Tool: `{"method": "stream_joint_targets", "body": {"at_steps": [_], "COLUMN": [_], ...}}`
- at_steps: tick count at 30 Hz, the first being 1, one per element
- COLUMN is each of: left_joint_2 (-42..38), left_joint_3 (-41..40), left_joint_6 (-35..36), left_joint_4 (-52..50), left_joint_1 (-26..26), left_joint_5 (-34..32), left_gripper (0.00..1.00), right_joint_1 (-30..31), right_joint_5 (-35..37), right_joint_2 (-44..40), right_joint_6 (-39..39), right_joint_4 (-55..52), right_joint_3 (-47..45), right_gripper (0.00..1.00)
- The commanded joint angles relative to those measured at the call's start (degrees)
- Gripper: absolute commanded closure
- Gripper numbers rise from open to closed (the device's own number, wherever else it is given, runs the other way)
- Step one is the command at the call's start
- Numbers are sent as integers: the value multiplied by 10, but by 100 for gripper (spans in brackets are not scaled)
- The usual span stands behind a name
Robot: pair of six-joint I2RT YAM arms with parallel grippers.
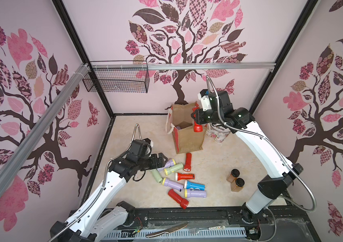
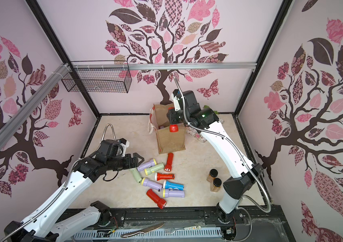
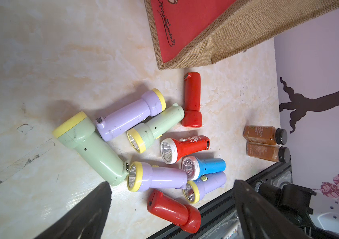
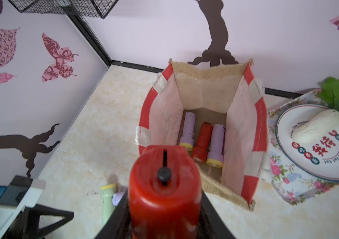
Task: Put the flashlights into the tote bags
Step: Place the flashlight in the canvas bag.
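right gripper point(image 1: 195, 117): it's clenching around a red plastic flashlight with a flared head point(image 1: 197, 125) and holding it up off the bench point(image 1: 218, 167)

held flashlight axis: it's running crosswise to the gripper's own pointing line, tail up and head hanging downward

where the bag is sitting: the boxy brown burlap tote bag with red-and-white side panels point(image 1: 188, 140) is standing open just ahead of and below that gripper. In the right wrist view the mouth is gaping right past the flashlight's tail end.

the bit that matters: in both top views the head is hanging about over the near rim, not mid-mouth. So I'm guessing it needs to go a little further forward before letting go.

already inside: two lilac flashlights point(image 4: 187, 132) and a red one point(image 4: 202, 140) are lying side by side on the bag floor

left gripper point(image 1: 160, 159): it's hovering spread wide and empty, beside the pile of loose flashlights point(image 3: 160, 149), well apart from the bag

nearer arm: the right one, easily
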Motion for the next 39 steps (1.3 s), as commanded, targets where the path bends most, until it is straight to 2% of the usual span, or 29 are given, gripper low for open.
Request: {"method": "stream_joint_targets", "body": {"at_steps": [1,5,8,22,28,33,39], "left_joint_2": [-5,-9,-15,-21,-27,-35,-32], "left_joint_3": [41,51,54,56,49,42,38], "left_joint_6": [11,15,13,0,-5,-6,-10], "left_joint_4": [-7,-19,-25,-34,-31,-33,-24], "left_joint_1": [2,2,2,2,2,2,2], "left_joint_5": [-2,-11,-15,-19,-18,-28,-32], "left_gripper": [4,3,2,2,2,2,2], "right_joint_1": [-1,-12,-20,-34,-43,-45,-45], "right_joint_5": [12,8,4,11,10,10,6], "right_joint_2": [63,146,178,300,366,393,395], "right_joint_6": [-30,-37,-34,-27,-18,-22,-22], "right_joint_4": [-42,-68,-60,40,39,33,48], "right_joint_3": [109,223,249,252,286,273,216], "right_gripper": [100,100,100,100,100,100,100]}}
